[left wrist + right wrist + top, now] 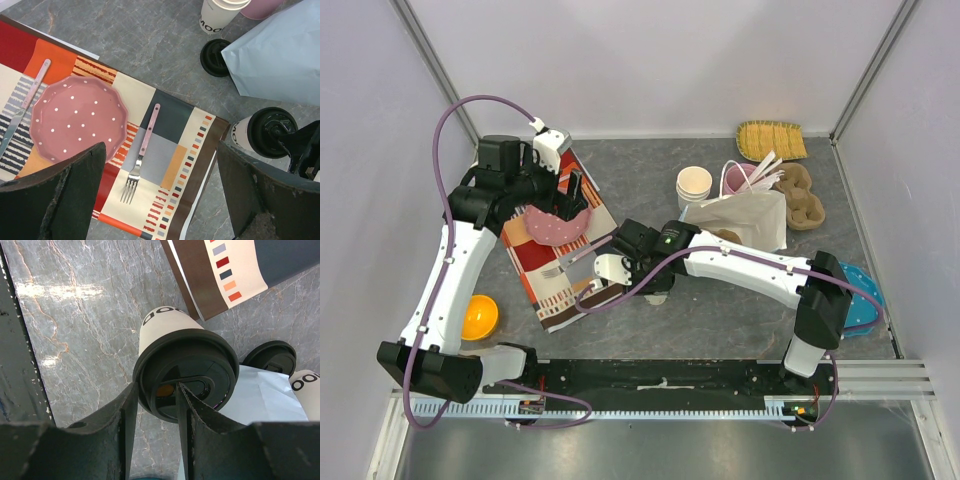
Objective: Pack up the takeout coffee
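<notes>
Where the top external view looks down on the grey table [740,310], the left gripper [560,195] hangs over a pink dotted plate [558,226] on a striped placemat [552,285]. The right gripper [603,268] reaches across to the placemat's right edge. Behind it lie a light-blue paper bag [752,216], a stack of lidless cups [694,185], a pink cup [740,177] and a cardboard cup carrier [802,196]. An orange bowl [480,317] sits beside the left arm.

From the left wrist, the left claw's fingers [65,195] are spread wide and hold nothing. Below them lie the plate, a fork [143,152] and a knife [24,107] on the placemat. The takeout coffee [260,132] stands upright on the bare table, just beside the placemat's right edge and near the bag's lower corner. A loose black lid [214,57] lies near the bag's corner. The right claw meets the coffee's lid from the right.

From the right wrist, the coffee's black lid fills the centre. The right claw's fingers [120,425] straddle its near rim with a narrow gap, one outside the rim and one over the lid's top. Whether they already pinch the rim cannot be told.
</notes>
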You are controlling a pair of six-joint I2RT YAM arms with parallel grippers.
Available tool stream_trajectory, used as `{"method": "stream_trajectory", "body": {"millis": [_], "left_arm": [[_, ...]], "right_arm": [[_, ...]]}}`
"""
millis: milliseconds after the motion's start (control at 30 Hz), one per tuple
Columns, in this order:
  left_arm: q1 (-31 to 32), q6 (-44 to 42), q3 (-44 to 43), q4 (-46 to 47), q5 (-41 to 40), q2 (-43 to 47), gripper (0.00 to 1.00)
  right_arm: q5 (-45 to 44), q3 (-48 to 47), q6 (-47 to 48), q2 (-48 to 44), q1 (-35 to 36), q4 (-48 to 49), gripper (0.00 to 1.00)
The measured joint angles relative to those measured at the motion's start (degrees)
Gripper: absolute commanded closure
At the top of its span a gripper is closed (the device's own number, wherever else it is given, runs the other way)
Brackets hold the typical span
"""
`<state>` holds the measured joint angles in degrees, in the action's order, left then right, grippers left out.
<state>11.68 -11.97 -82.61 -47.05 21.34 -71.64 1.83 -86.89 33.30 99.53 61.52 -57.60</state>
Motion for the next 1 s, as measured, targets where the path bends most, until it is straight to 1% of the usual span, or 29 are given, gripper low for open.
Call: {"method": "stream_trajectory", "body": {"millis": [300, 433, 533, 567, 733, 1000], "left_arm": [[0.0, 0.0, 0.0, 0.0, 0.7, 0.0, 0.03], [0.0, 0.0, 0.0, 0.0, 1.4, -0.3, 0.03], [0.0, 0.0, 0.0, 0.0, 1.5, -0.7, 0.03], [0.0, 0.0, 0.0, 0.0, 1.6, -0.8, 0.03], [0.0, 0.0, 0.0, -0.1, 1.7, -0.9, 0.03], [0.0, 0.0, 0.0, -0.2, 1.7, -1.0, 0.03]], "right_arm": [[-0.7, 0.0, 0.2, 0.0, -0.1, 0.1, 0.71], [-0.4, 0.0, 0.2, 0.0, -0.2, 0.0, 0.71], [-0.2, 0.0, 0.1, 0.0, -0.2, -0.2, 0.73], [-0.2, 0.0, 0.1, 0.0, -0.2, -0.3, 0.76], [0.0, -0.3, -0.1, 0.0, -0.2, -0.6, 0.78], [1.1, -2.3, -0.5, 0.0, -0.2, -1.9, 0.8]]}}
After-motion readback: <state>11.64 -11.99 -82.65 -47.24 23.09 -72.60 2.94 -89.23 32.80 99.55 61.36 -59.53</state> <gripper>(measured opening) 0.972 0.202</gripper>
